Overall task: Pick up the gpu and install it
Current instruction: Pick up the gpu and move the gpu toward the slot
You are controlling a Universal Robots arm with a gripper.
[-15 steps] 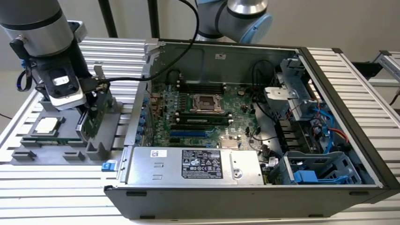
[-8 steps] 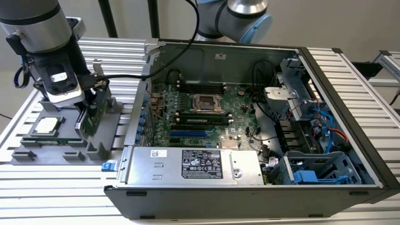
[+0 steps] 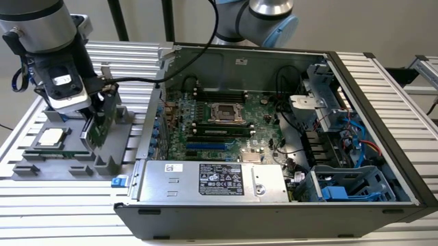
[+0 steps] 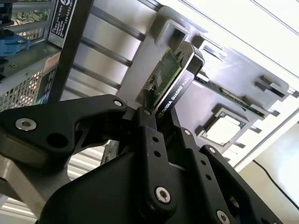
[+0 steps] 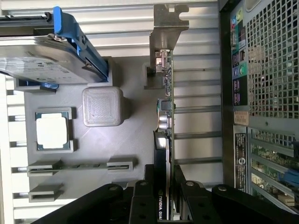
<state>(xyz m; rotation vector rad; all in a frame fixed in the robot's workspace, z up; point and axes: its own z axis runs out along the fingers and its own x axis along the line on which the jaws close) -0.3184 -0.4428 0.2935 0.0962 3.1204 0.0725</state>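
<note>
Just beside the case (image 5: pixel 261 93), pincer (image 5: pixel 164 186) grips gpu (image 5: pixel 169 107); hard drive (image 5: pixel 42 51) nearby.

Bench: a table (image 3: pixel 386 82) topped with ribbed silver metal slats. Behind it is a plain pale grey wall (image 3: pixel 356 23), unmarked. Two thin black posts (image 3: pixel 120 20) stand upright at the table's far edge, toward the exterior view's left. A second slatted metal frame (image 3: pixel 425 66) sits just off the table at the exterior view's right. The floor (image 4: pixel 280 205) is beige, with a black cable (image 4: pixel 274 179) lying on it. Light is bright and even; the slats glare white in the second wrist view.
</note>
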